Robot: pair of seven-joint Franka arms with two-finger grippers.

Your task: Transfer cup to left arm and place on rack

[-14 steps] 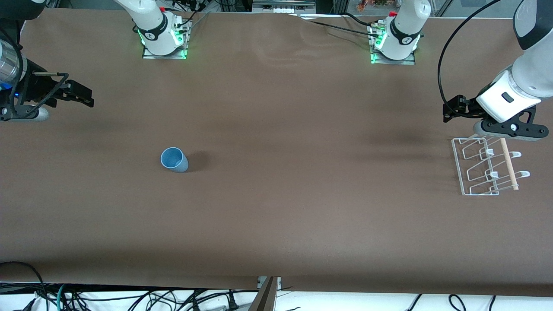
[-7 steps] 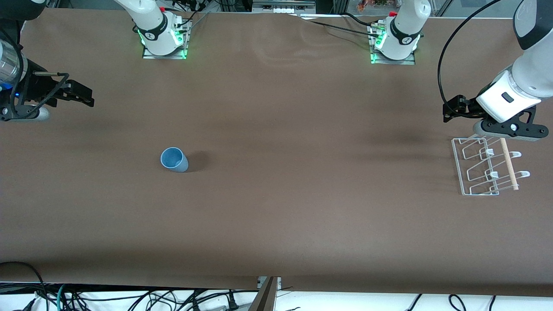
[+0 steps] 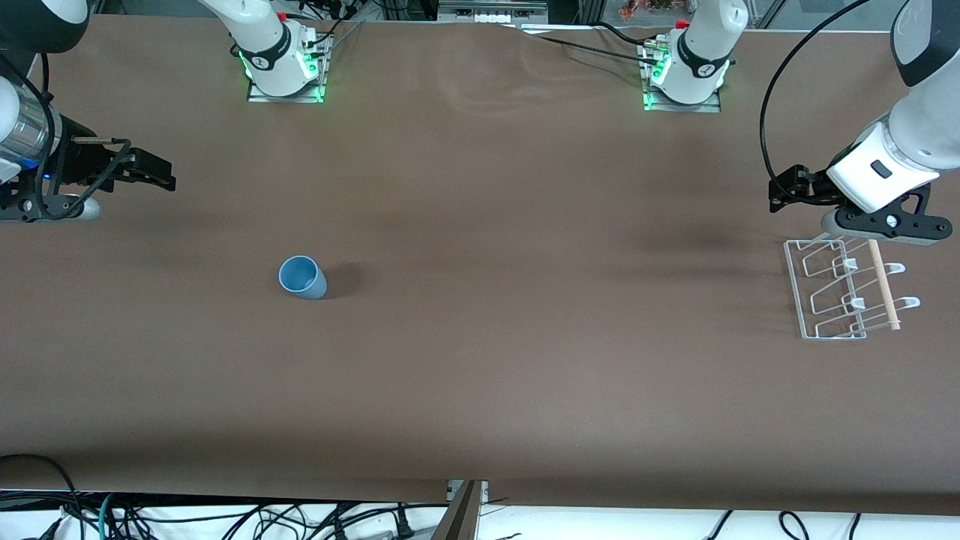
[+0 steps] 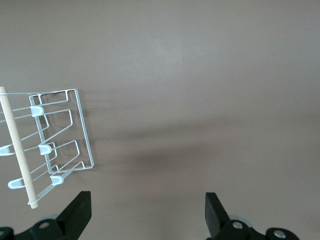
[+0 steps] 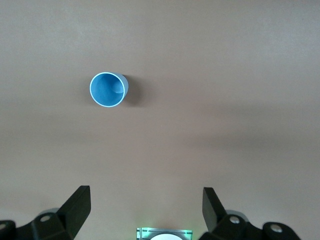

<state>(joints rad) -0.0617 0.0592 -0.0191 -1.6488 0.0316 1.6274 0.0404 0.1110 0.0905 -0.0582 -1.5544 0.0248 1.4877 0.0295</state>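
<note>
The light-blue cup stands upright, mouth up, on the brown table toward the right arm's end. It also shows in the right wrist view. My right gripper is open and empty, up in the air over bare table at that end, well apart from the cup. It shows open in its own view. The white wire rack with its wooden dowel lies at the left arm's end. My left gripper is open and empty over bare table beside the rack, and shows open in its own view.
The two arm bases with green lights stand along the table's edge farthest from the front camera. The left arm's black cable loops above its gripper. Loose cables lie past the table's nearest edge.
My right gripper has shifted a little toward the middle of the table. The cup, the rack and the left arm have not moved.
</note>
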